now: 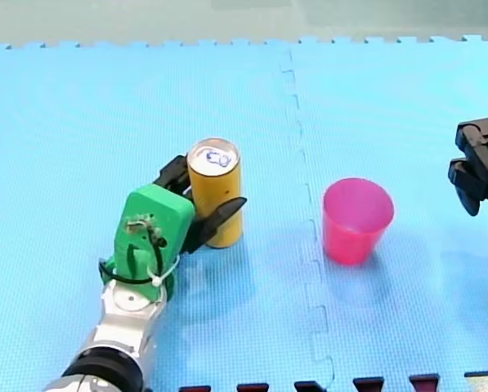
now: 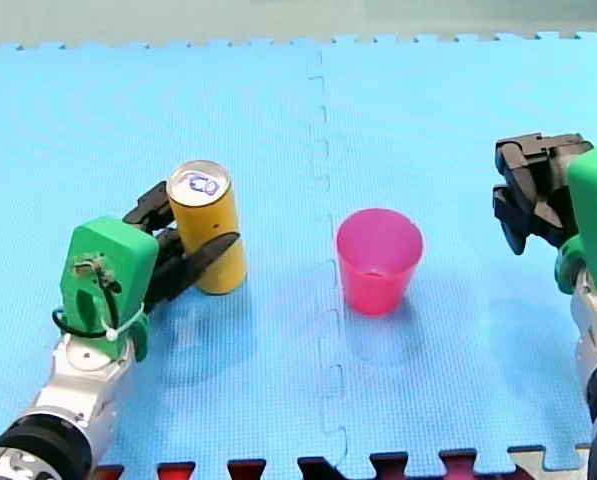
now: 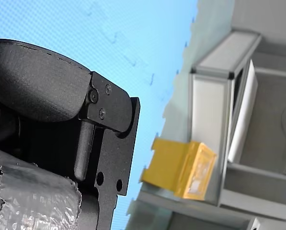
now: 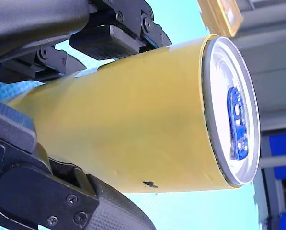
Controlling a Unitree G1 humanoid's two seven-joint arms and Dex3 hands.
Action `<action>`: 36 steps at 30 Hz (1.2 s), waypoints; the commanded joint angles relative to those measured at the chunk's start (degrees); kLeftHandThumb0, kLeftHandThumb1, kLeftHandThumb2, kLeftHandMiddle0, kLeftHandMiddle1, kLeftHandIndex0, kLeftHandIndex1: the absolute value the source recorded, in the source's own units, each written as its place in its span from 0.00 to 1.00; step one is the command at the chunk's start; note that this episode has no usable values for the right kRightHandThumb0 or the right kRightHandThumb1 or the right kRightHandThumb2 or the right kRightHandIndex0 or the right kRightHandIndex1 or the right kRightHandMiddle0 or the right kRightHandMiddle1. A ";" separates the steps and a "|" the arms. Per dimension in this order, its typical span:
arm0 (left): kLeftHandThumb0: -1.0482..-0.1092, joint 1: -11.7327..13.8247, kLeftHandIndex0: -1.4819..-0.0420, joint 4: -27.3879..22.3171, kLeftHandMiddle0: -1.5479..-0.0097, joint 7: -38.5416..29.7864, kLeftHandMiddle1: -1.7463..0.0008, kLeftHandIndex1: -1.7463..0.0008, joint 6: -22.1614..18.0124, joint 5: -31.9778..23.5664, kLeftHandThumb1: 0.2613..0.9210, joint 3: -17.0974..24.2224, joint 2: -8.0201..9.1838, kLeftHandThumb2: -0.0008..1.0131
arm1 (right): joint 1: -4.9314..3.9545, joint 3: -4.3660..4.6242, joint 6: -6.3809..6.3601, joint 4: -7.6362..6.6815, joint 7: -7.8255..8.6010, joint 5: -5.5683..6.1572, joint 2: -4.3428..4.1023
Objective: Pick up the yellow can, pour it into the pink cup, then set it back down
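- Blue interlocking foam mat [image 1: 391, 98]: work surface.
- Left hand [image 2: 118, 265], green-backed with black fingers: near-left of the mat, clasped around the can.
- Right hand [image 2: 543, 190]: at the mat's right edge, fingers curled on nothing.
- Yellow metal can [image 1: 215, 192], silver top, blue tab: upright, left of the cup.
- Pink plastic cup [image 1: 356, 220]: upright, apart from both hands.

mat: blue foam mat [image 1: 145, 98] | beyond its edge: yellow box [image 3: 178, 167] beside grey frame [image 3: 210, 134]
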 commanded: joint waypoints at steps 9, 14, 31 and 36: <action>0.21 -0.50 0.70 0.11 0.68 -14.49 0.99 0.99 1.00 -8.36 0.74 5.81 0.50 0.00 | -0.10 -0.21 0.08 0.10 0.05 0.20 -0.25; 0.21 -0.76 0.69 0.22 0.67 -14.72 0.99 0.99 0.93 -8.59 0.74 6.43 0.45 0.00 | -0.07 -0.25 -0.01 0.12 0.01 0.19 -0.20; 0.27 -1.54 0.67 1.04 0.65 -11.01 0.99 1.00 -0.11 -6.69 0.69 5.96 0.08 0.00 | 0.10 -0.19 -0.23 0.03 -0.17 0.12 -0.13; 0.29 -1.48 0.67 1.08 0.65 -10.08 1.00 1.00 -0.01 -5.36 0.68 5.16 0.33 0.00 | 0.09 -0.20 -0.16 0.00 -0.16 0.16 -0.10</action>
